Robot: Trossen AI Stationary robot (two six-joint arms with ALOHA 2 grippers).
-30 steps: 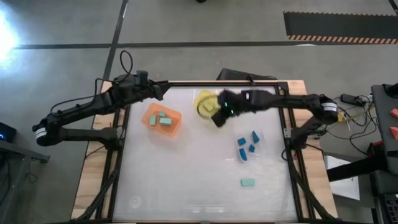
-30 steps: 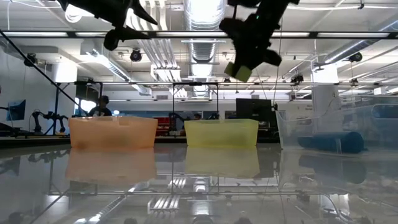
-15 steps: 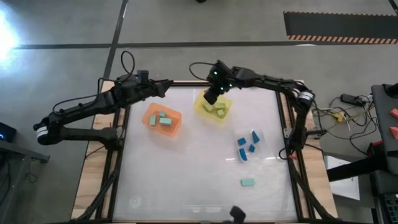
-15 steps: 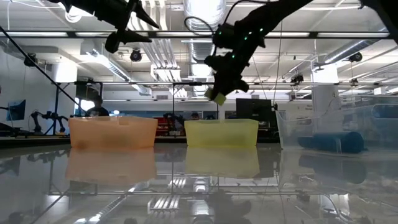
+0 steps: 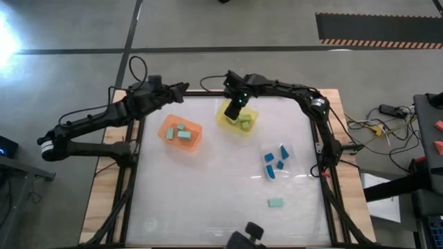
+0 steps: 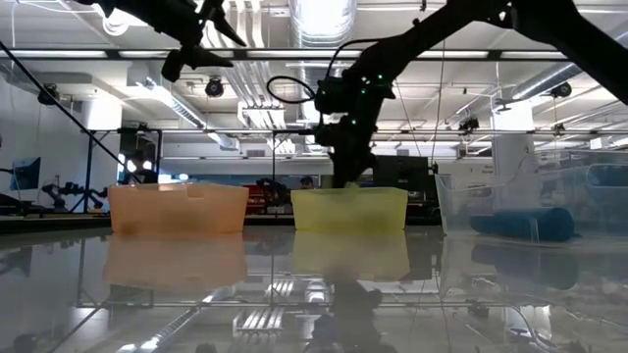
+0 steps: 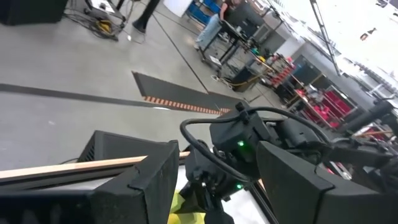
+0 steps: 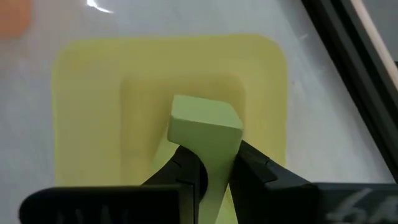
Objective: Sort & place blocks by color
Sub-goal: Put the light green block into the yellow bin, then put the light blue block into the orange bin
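Right gripper clamped on a yellow-green plastic block, poised over the yellow translucent bin at twelve o'clock on the table. Left gripper parked open at eleven o'clock, beyond the orange bin.

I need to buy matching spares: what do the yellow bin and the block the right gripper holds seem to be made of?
The yellow bin looks like thin translucent plastic with a smooth finish: the pale table shows through its floor and walls. The yellow-green block, held in the right gripper, looks matte and opaque, with soft edges and no shine; probably foam or painted wood, but the look does not settle which.
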